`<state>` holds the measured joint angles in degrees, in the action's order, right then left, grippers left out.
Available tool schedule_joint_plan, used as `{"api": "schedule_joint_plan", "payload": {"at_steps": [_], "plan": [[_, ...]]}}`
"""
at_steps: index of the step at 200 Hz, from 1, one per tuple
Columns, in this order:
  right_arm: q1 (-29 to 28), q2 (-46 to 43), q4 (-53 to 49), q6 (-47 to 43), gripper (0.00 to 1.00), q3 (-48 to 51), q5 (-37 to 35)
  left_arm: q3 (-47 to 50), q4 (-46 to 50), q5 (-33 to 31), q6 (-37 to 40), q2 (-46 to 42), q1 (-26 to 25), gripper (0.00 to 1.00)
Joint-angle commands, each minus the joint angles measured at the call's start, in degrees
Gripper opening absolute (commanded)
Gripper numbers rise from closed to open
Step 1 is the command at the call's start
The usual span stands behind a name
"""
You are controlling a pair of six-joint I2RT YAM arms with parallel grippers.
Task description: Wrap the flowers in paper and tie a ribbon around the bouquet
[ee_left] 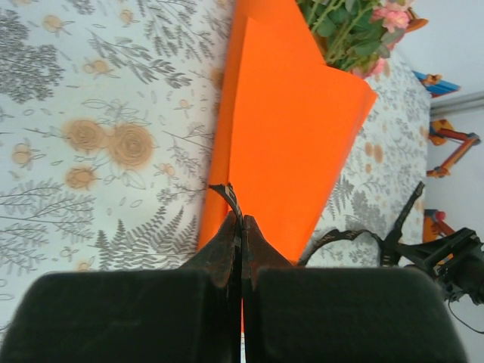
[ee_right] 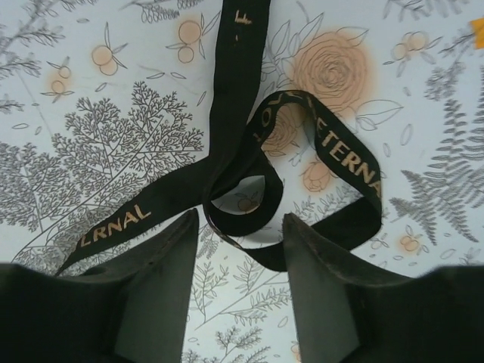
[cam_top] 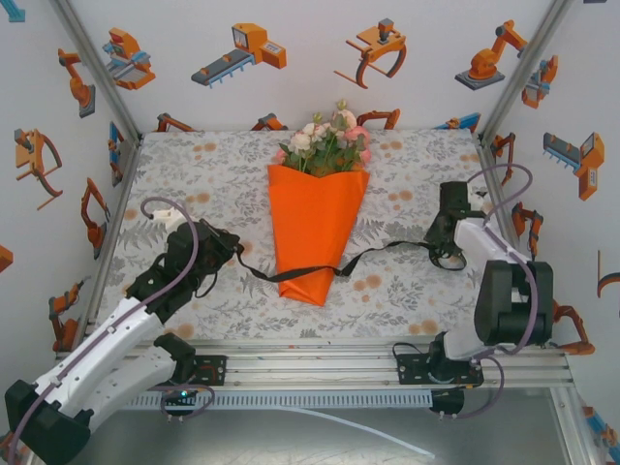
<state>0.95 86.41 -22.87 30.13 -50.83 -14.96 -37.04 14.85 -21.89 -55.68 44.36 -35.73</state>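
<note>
The bouquet [cam_top: 315,228] lies mid-table, an orange paper [ee_left: 287,128] cone with its narrow end toward me. The flowers [cam_top: 329,140] and green leaves spill from its far rim. The black ribbon [cam_top: 387,250] with gold lettering crosses the cone near its tip and runs out to both sides. My left gripper [ee_left: 242,221] is shut on one ribbon end, which pokes up between the fingertips [ee_left: 227,234] just left of the cone. My right gripper [ee_right: 240,219] hovers open over a loose coil of ribbon [ee_right: 227,98] on the cloth to the right of the cone, with nothing between its fingers.
The floral tablecloth [cam_top: 213,184] covers the table. White walls printed with orange robots stand on three sides, with aluminium posts [cam_top: 97,58] in the back corners. A metal rail [cam_top: 320,363] with both arm bases runs along the near edge.
</note>
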Motion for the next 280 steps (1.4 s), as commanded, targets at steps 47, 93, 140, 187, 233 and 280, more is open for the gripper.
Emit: {"api": "schedule_joint_plan", "payload": {"at_steps": [47, 93, 140, 187, 233, 280], "plan": [[0.19, 0.79, 1.99, 0.72, 0.28, -0.2, 2.4, 0.3, 4.74, -1.49, 1.21, -1.82, 1.12, 0.0], [0.19, -6.3, 1.83, 0.52, 0.06, 0.62, 3.64, -1.4, 9.09, -1.99, -0.05, -1.47, 1.53, 0.0], [0.19, -17.56, 1.09, 1.13, 0.02, 1.71, 6.24, -4.06, 14.46, -0.78, -0.57, -0.84, 3.9, 0.0], [0.23, -30.27, -2.27, 2.85, 0.02, 0.37, 2.06, -7.48, 16.86, 11.53, 3.31, -1.48, 19.74, 0.0], [0.26, -42.03, -8.84, 4.04, 0.03, -2.97, -8.95, -12.72, 22.74, 19.36, 4.0, -2.81, 36.61, 0.0], [0.25, -52.12, -11.4, 5.5, 0.03, -1.02, -14.06, -16.24, 28.18, 10.83, 4.45, -6.27, 46.13, 0.0]]}}
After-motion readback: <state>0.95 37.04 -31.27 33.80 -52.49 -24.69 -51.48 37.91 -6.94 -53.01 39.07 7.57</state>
